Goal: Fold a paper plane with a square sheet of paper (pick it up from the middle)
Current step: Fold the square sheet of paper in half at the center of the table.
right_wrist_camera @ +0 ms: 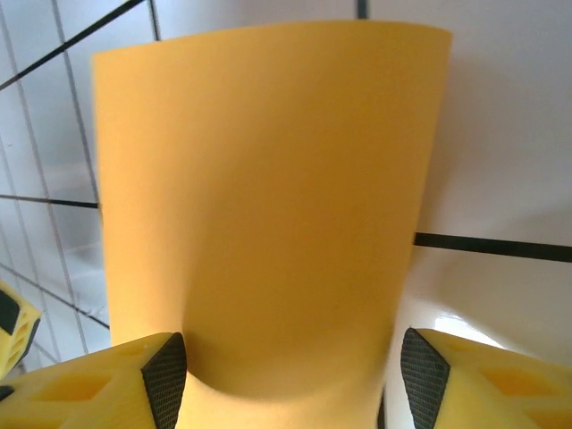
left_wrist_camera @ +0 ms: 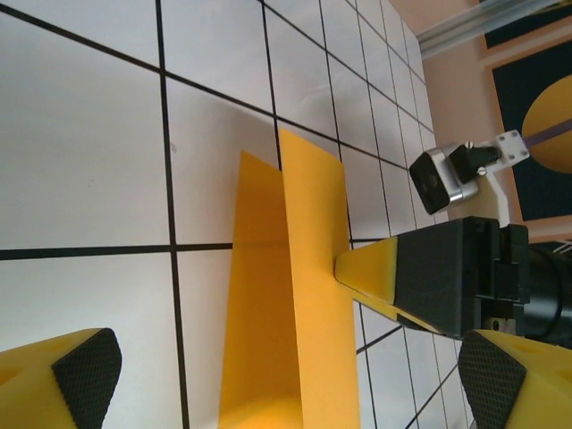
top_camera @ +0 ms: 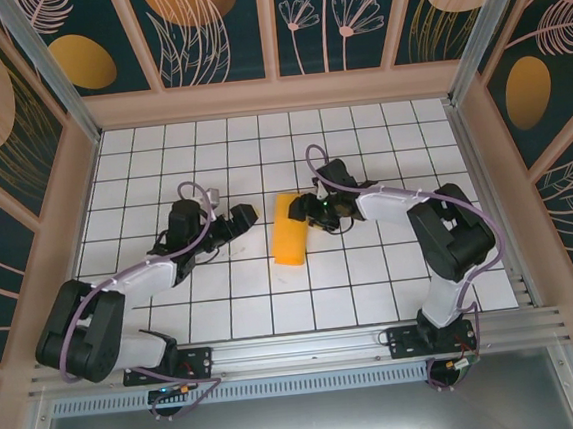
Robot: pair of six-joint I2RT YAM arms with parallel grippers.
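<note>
The folded yellow paper point(top_camera: 290, 230) lies mid-surface point(top_camera: 160, 145), between my hands. My left hand point(top_camera: 244, 219) hangs wide apart just left of it. My right hand point(right_wrist_camera: 292, 380) has its fingers apart astride the paper's right edge. I cannot tell whether they touch it.

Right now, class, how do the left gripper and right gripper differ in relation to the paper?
The left gripper sits apart from the paper; the right gripper is at its edge. The left gripper's open jaws hold nothing between them; the right gripper's straddle the paper. Both have yellow fingers with black pads.
</note>
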